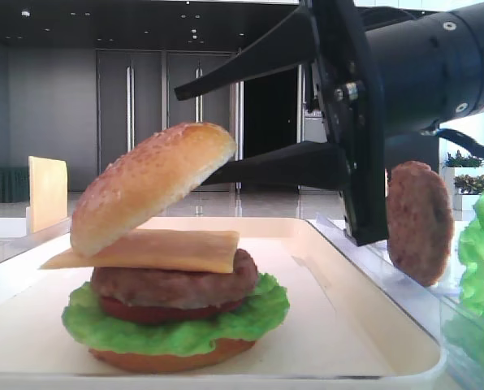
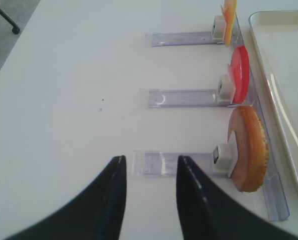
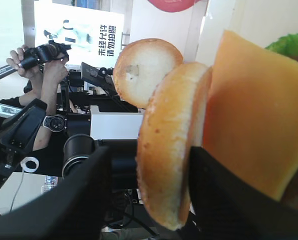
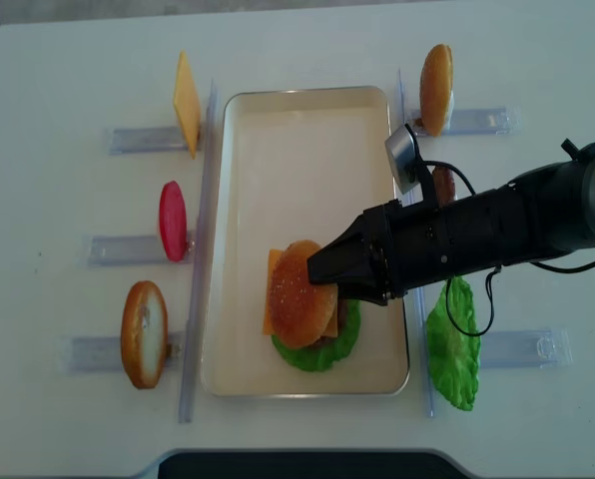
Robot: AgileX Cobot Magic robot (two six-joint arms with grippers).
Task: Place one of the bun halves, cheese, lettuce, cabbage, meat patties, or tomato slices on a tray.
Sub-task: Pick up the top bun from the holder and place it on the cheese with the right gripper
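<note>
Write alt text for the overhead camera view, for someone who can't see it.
A black robot arm reaches from the right over a cream tray, its fingers open beside the sesame top bun of a stacked burger with cheese and lettuce. Spare ingredients stand in clear racks on both sides of the tray.

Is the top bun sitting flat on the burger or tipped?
Tipped. The top bun slants, its left edge down on the cheese and its right edge raised between the open fingers of the right gripper.

Top bun [image 4: 299,289] tilted on cheese [image 1: 157,250] (in tray [image 4: 278,150])
</note>
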